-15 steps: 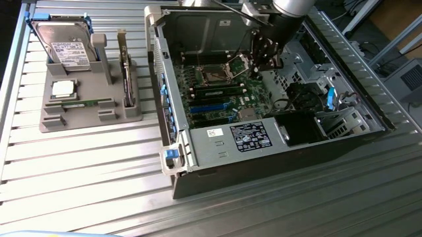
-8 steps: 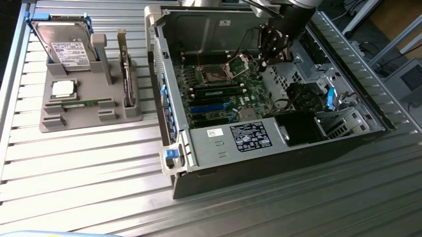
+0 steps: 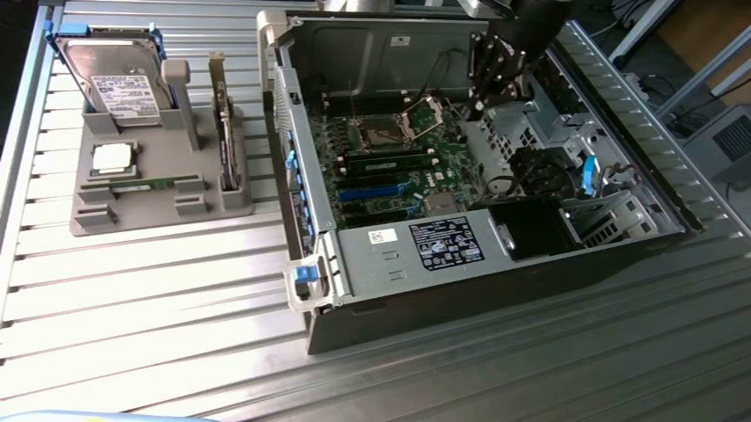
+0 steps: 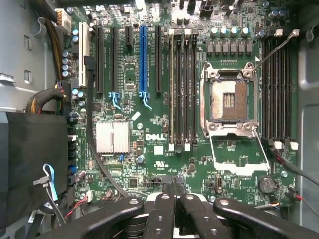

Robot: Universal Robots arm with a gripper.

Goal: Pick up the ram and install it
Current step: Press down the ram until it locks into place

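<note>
One ram (image 3: 224,132), a thin green stick, stands on edge in the grey holder (image 3: 158,211) at the exterior view's left. Empty grey slots stand near the holder's front. My gripper (image 3: 481,105) hangs inside the open computer case (image 3: 388,264), far from the stick, over the motherboard near the empty processor socket (image 3: 385,134). In the wrist view my gripper (image 4: 175,191) has its black fingers (image 4: 162,209) pressed together with nothing visible between them. Below it lie the long memory slots (image 4: 183,89) and the open socket (image 4: 230,101).
The holder also carries a silver hard drive (image 3: 115,88) with a white label and a square silver processor chip (image 3: 114,159). Cables (image 4: 47,97), a heatsink (image 4: 112,137) and a black drive cage (image 3: 534,224) crowd the case. All stands on a ribbed metal table (image 3: 153,290).
</note>
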